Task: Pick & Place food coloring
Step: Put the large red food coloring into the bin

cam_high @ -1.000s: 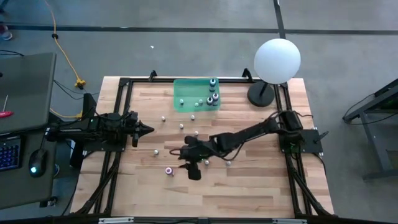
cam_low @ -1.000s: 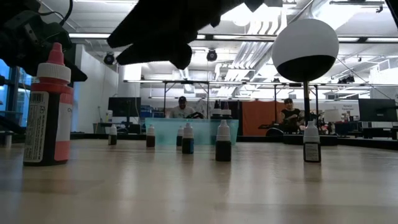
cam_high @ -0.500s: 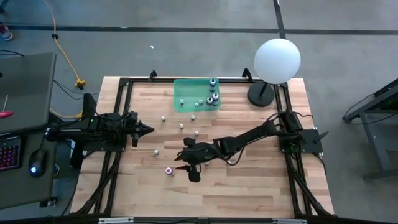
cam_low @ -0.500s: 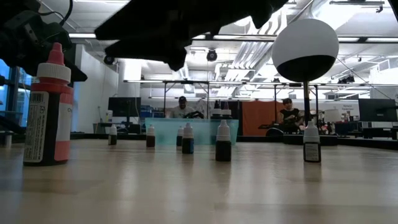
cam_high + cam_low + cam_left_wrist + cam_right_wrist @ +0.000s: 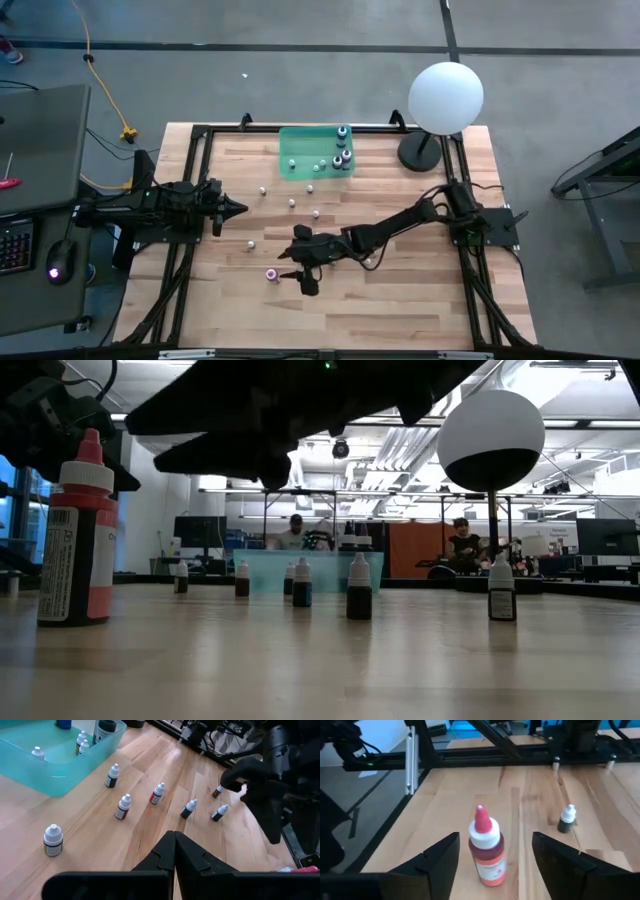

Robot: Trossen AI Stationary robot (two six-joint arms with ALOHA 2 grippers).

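A larger food coloring bottle (image 5: 487, 854) with a whitish cap and pink tip stands upright on the wood, seen in the high view as the pink bottle (image 5: 271, 274). My right gripper (image 5: 495, 842) is open, low over the table. Its fingers stand on either side of the bottle's near side and are apart from it. Several tiny bottles (image 5: 122, 806) stand scattered on the table. More sit in the green tray (image 5: 298, 160). My left gripper (image 5: 174, 838) is shut and waits at the table's left (image 5: 238, 208).
The white globe lamp (image 5: 446, 96) stands at the far right corner on its dark base (image 5: 418, 152). A tiny bottle (image 5: 566, 818) stands beyond the pink one, and another (image 5: 367, 262) stands beside my right arm. Black frame rails run along the table's edges. People sit in the room behind.
My right gripper has moved toward the table's near edge and left, opening wider beside the pink-tipped bottle. The bottles have stayed where they were.
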